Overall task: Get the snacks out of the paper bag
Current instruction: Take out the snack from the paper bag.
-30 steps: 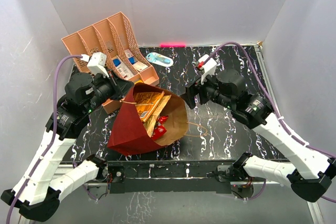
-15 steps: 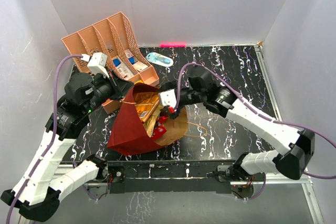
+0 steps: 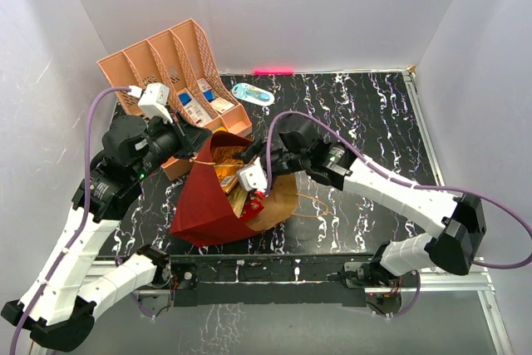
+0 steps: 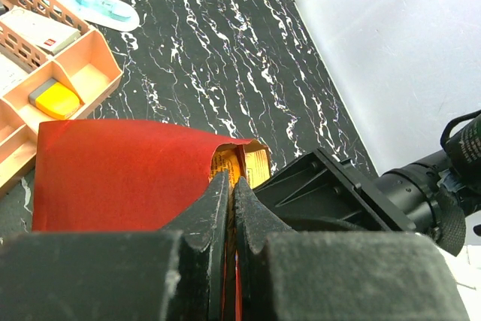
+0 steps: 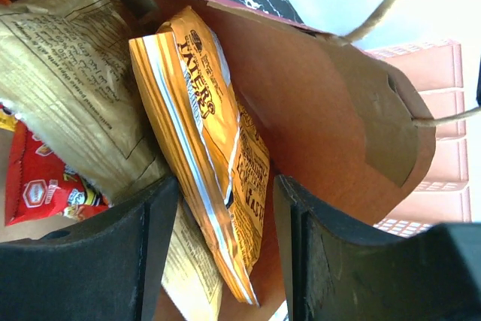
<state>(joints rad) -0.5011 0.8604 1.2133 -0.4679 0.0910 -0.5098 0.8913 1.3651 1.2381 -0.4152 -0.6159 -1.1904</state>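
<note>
Unpacking has barely begun: every snack that shows sits inside the dark-red paper bag with brown kraft lining. The bag lies on its side on the black white-veined counter, by the near edge and left of the middle, with its mouth opening toward the right. No packet shows on the counter outside it. The left fingers are pressed together on the bag's thin twisted handle, pinching it and holding the mouth up. The right fingers reach into that mouth and stand apart, one on each side of a flat orange foil packet with dark lettering that leans on edge against the lining; whether they touch it I cannot tell. Beside it lie a crinkled tan packet and a small red packet. By my reading the first grasp is under way, and lifting out this packet and all the others remains.
</note>
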